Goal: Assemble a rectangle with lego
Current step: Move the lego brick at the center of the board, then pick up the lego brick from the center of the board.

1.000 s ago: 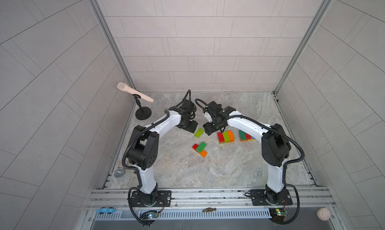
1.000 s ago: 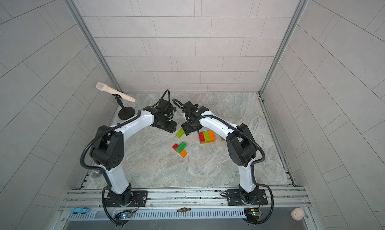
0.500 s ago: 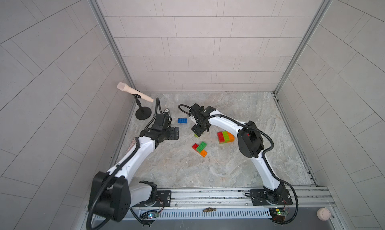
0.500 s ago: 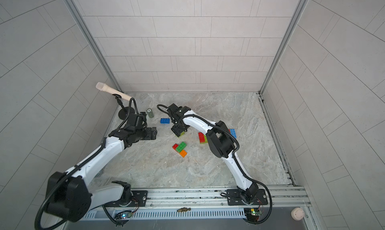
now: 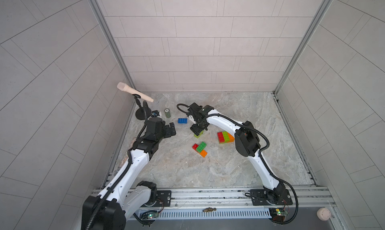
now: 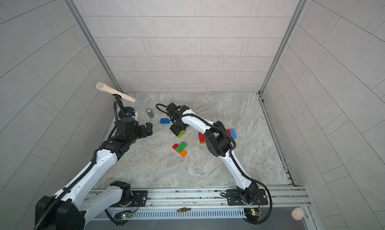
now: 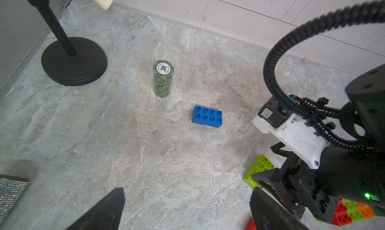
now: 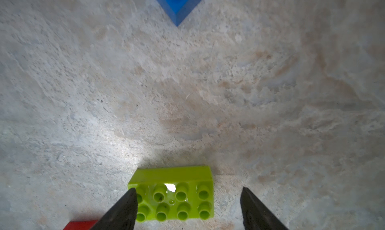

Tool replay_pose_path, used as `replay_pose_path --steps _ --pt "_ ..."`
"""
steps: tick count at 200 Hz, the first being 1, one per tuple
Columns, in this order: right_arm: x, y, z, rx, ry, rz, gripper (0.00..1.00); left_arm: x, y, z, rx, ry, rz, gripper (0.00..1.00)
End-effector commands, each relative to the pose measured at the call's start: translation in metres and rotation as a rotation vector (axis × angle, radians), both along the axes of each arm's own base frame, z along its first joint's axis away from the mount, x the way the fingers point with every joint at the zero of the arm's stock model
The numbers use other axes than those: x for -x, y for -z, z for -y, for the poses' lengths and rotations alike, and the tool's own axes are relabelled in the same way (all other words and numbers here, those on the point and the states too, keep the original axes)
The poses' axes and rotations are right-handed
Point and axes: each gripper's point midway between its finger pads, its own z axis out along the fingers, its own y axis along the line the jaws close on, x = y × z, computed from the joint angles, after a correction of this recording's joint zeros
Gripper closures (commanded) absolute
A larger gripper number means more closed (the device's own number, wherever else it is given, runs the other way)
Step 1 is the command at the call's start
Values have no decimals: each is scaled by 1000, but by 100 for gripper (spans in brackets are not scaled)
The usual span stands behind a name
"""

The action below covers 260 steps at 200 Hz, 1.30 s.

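A camouflage-green stack of poker chips (image 7: 163,79) stands upright; its top label reads "20", with rim lettering that looks like "LAS VEGAS". Near it a blue brick (image 7: 207,116) lies alone, studs up. The left arm reaches low along the left wall. The left claw (image 5: 171,129) is spread wide and holds nothing, pointing toward the blue brick but apart from it. The right arm arches in with its elbow raised and wrist turned down. The right claw (image 8: 188,190) is spread astride a lime brick (image 8: 173,197) lying on the worktop (image 5: 208,172); one finger overlaps the brick's end, the other stands clear. A red, green and orange cluster (image 5: 200,148) sits nearer the rail (image 5: 208,194), and a second cluster (image 5: 225,137) lies by the right elbow. Walls close three sides, and bare worktop stretches from the bricks to the rail.
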Motion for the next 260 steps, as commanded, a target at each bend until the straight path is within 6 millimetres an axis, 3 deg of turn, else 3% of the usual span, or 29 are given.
replay_pose_path --steps 1,39,98,159,198,260 --pt "17 10 0 -3 -19 -63 20 -3 -3 6 63 13 13 6" --pt "18 -15 -5 -58 -39 -32 18 -6 3 11 63 41 -24 11" --pt "29 -2 -9 -18 -53 -59 17 -10 4 20 83 83 -21 15" --pt "34 -33 -14 -58 -75 25 17 -8 7 20 76 94 -34 16" --pt "48 -7 -14 39 -151 -29 16 -10 9 24 94 102 -33 17" --pt "42 16 -15 92 -170 -63 18 -8 6 25 93 114 -29 18"
